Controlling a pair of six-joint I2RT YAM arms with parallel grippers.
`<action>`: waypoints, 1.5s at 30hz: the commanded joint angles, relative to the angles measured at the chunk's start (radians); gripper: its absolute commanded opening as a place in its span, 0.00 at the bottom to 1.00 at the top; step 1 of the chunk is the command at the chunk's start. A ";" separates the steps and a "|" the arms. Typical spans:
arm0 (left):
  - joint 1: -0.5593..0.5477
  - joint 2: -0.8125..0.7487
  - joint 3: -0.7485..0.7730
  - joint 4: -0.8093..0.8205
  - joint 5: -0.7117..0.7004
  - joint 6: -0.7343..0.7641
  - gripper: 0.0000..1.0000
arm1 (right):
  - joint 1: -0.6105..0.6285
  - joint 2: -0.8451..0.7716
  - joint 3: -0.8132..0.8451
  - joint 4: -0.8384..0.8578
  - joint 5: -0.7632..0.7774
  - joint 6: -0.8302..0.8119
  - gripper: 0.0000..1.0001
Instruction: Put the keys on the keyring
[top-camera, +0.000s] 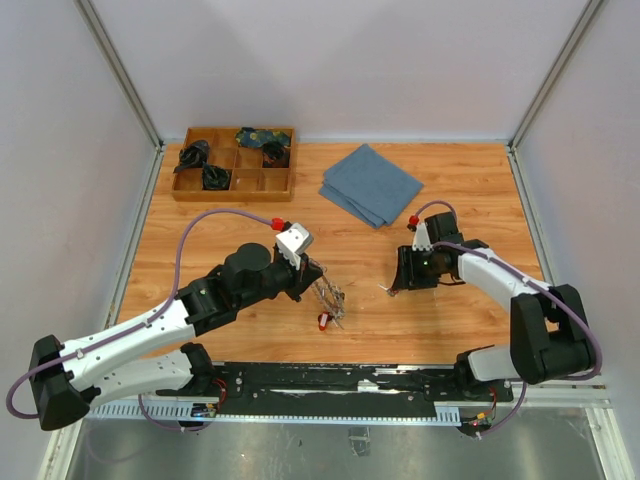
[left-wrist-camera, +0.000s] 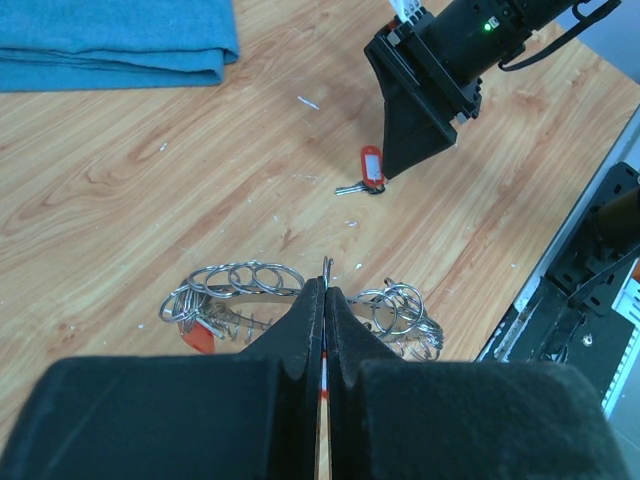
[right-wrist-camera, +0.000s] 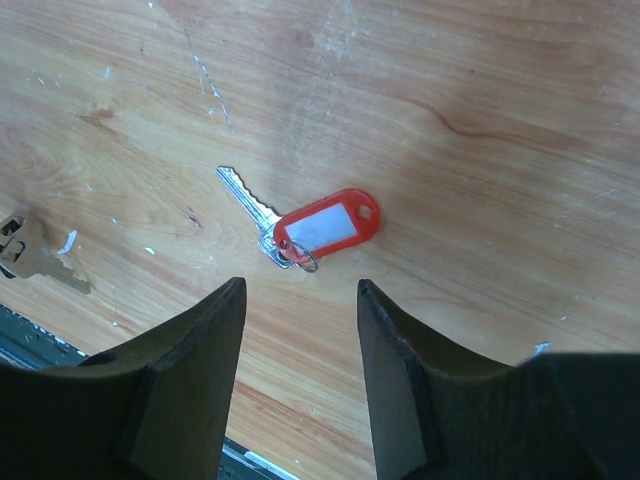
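Observation:
The keyring (left-wrist-camera: 235, 288) is a silvery bunch of wire loops and keys hanging from my left gripper above the wooden table, with a red tag (left-wrist-camera: 198, 335) under its left part. My left gripper (left-wrist-camera: 327, 292) is shut on a thin wire loop of it that sticks up between the fingertips. From above, the keyring (top-camera: 331, 298) sits just past the left gripper (top-camera: 312, 272). A silver key with a red tag (right-wrist-camera: 322, 228) lies flat on the wood. My right gripper (right-wrist-camera: 300, 288) hangs open just short of it, touching nothing. The same key (left-wrist-camera: 368, 170) lies at the right gripper's (left-wrist-camera: 400, 165) tips.
A wooden compartment tray (top-camera: 232, 163) with dark bundles stands at the back left. A folded blue cloth (top-camera: 370, 185) lies at the back centre. A brass-coloured key (right-wrist-camera: 30, 255) hangs from the held keyring. The black rail (top-camera: 330, 380) runs along the near side.

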 joint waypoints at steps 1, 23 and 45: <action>0.004 0.002 0.042 0.069 0.011 0.011 0.01 | 0.034 0.030 0.029 -0.020 0.035 -0.017 0.49; 0.005 0.001 0.045 0.063 0.008 0.012 0.00 | 0.135 0.143 0.067 -0.045 0.165 -0.019 0.43; 0.004 -0.009 0.041 0.052 0.004 0.010 0.01 | 0.158 0.163 0.062 -0.061 0.160 -0.024 0.11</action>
